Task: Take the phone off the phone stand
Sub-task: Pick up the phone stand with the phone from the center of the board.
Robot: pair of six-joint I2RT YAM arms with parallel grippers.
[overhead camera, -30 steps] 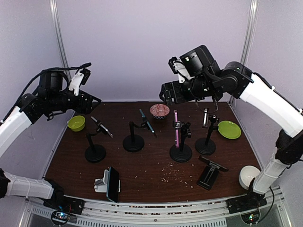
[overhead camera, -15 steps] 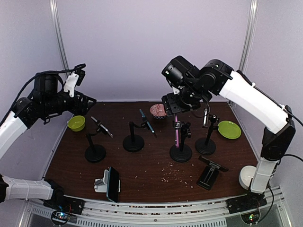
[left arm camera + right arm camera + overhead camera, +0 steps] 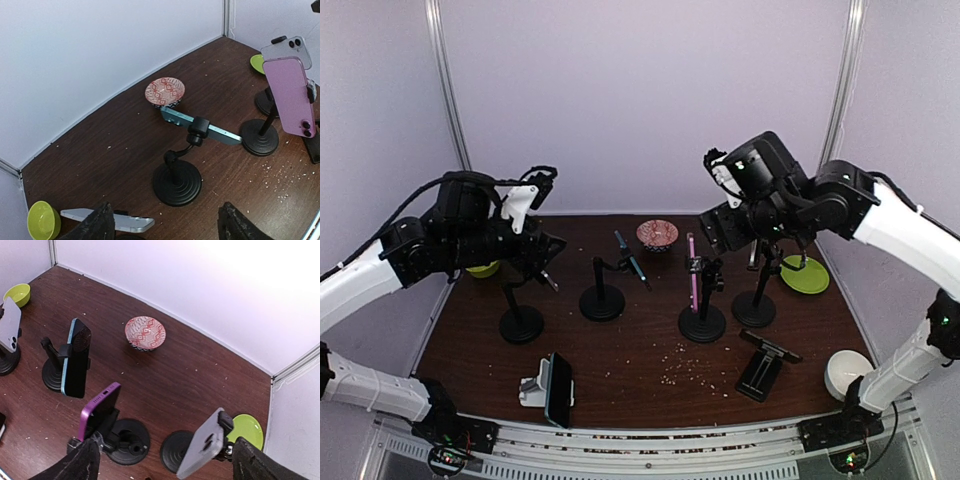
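Note:
Several phones sit on black round-base stands: a silver one (image 3: 533, 268) at the left, a blue one (image 3: 630, 257), a purple one (image 3: 692, 272) and a grey one (image 3: 754, 250). My left gripper (image 3: 545, 253) is open and empty, hovering just above the silver phone (image 3: 107, 220), whose edge lies by the left finger (image 3: 95, 225). My right gripper (image 3: 725, 238) is open and empty above the purple phone (image 3: 100, 410) and the grey phone (image 3: 202, 442), which lie between its fingers (image 3: 255, 462) in the right wrist view. The blue phone (image 3: 200, 127) is held sideways on its stand.
A black phone on a white stand (image 3: 558, 390) is at the front left. An empty black folding stand (image 3: 763, 365) is at the front right. A red patterned bowl (image 3: 657, 233), a green bowl (image 3: 42, 220), a green plate (image 3: 804, 273) and a white bowl (image 3: 845, 372) sit around the edges. Crumbs dot the table.
My left arm has swung right and down, ending over the silver phone's stand. My right arm has shifted right, from over the red bowl to above the purple and grey phones.

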